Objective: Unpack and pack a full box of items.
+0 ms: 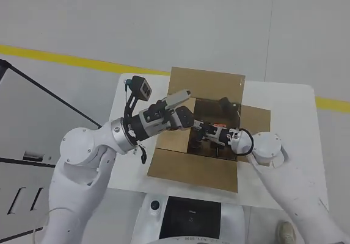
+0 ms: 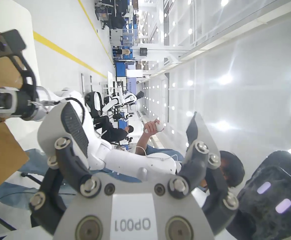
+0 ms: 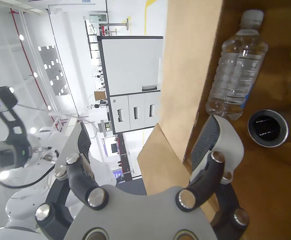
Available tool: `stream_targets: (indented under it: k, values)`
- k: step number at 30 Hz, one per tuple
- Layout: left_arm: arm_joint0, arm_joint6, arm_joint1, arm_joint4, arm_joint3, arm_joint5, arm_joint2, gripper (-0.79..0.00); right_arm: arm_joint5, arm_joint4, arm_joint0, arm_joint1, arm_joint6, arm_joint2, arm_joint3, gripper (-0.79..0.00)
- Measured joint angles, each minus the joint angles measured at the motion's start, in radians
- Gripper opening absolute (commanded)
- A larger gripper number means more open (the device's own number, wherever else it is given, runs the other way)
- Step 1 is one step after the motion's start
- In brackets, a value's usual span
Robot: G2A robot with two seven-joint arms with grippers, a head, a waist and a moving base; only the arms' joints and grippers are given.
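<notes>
Right gripper [image 3: 147,123] jaws wide, straddling the left wall of the box [image 3: 185,51]: one finger inside, one outside, nothing clamped. Left gripper [image 2: 135,126] also wide and holding nothing, hovering over the box's left flap. Box sits open, flaps out, mid-table [image 1: 284,110]; the tabletop is white with rounded corners. Inside: clear water bottle [image 3: 237,68] lying along the wall, black cylinder [image 3: 267,128] just beside its base. Grey floor with a yellow line [image 1: 40,56]. White drawer cabinet [image 3: 133,71] nearby.
</notes>
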Motion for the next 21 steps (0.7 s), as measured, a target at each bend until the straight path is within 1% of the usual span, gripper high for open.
stream_targets:
  k: [3,7,12,16,21]
  values:
    - [-0.023,-0.005,0.004,0.03,0.012,0.001,0.01,0.0,-0.009,-0.007,0.027,-0.011,-0.018,-0.038,0.038,0.0]
    - [-0.031,-0.008,0.011,0.037,0.03,0.004,-0.026,0.0,-0.037,0.001,0.072,-0.03,-0.031,-0.097,0.094,0.0]
    - [-0.02,0.0,0.022,0.062,0.032,0.021,-0.08,0.0,-0.046,0.015,0.148,-0.06,-0.043,-0.171,0.166,0.0]
    - [0.01,0.009,0.03,0.076,0.024,0.028,-0.128,0.0,-0.065,0.025,0.186,-0.074,-0.051,-0.192,0.162,0.0]
    - [0.076,0.003,0.04,0.084,0.023,0.026,-0.187,0.0,-0.08,0.037,0.206,-0.084,-0.051,-0.201,0.117,0.0]
